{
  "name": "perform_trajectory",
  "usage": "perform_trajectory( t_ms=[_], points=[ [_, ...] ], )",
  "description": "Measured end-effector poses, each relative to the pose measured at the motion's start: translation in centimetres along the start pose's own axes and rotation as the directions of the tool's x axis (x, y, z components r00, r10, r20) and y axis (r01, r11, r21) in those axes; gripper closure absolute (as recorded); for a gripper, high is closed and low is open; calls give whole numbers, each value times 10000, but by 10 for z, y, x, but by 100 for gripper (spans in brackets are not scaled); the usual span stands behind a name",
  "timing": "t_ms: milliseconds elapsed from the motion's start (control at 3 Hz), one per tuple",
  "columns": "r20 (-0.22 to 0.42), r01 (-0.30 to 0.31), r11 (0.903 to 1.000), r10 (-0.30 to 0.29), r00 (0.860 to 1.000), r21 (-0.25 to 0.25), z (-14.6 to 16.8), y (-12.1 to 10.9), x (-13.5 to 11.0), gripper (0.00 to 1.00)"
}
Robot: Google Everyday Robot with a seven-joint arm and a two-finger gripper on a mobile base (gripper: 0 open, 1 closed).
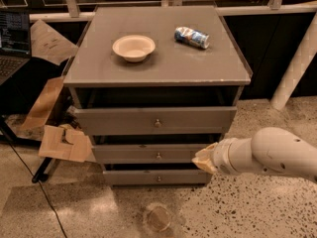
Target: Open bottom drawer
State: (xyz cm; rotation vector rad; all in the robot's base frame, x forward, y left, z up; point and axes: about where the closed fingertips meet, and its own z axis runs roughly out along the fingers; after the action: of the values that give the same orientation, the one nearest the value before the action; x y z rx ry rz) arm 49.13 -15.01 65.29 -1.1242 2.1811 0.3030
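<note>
The bottom drawer (148, 177) is the narrowest and lowest of three grey fronts, with a small round knob (158, 178) at its centre. It stands slightly forward of the cabinet. My gripper (202, 159) comes in from the right on a white arm (270, 152). Its cream-coloured tip sits in front of the right ends of the middle drawer (148, 154) and the bottom drawer, right of both knobs.
The top drawer (153, 120) is the widest. On the cabinet top (99, 68) are a beige bowl (133, 47) and a lying can (191, 37). Cardboard pieces (64, 143) and a cable lie at the left. A round object (157, 217) lies on the floor in front. A white post (297, 68) stands at the right.
</note>
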Motion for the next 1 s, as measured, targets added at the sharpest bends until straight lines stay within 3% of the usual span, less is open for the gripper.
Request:
perform_trajectory(
  t_ms=[333,667,1000],
  points=[
    [0,0,10000,0,10000,0,0,0,0,87],
    [0,0,10000,0,10000,0,0,0,0,100],
    [249,-210,9997,208,9995,108,3,1,6,100]
  ],
)
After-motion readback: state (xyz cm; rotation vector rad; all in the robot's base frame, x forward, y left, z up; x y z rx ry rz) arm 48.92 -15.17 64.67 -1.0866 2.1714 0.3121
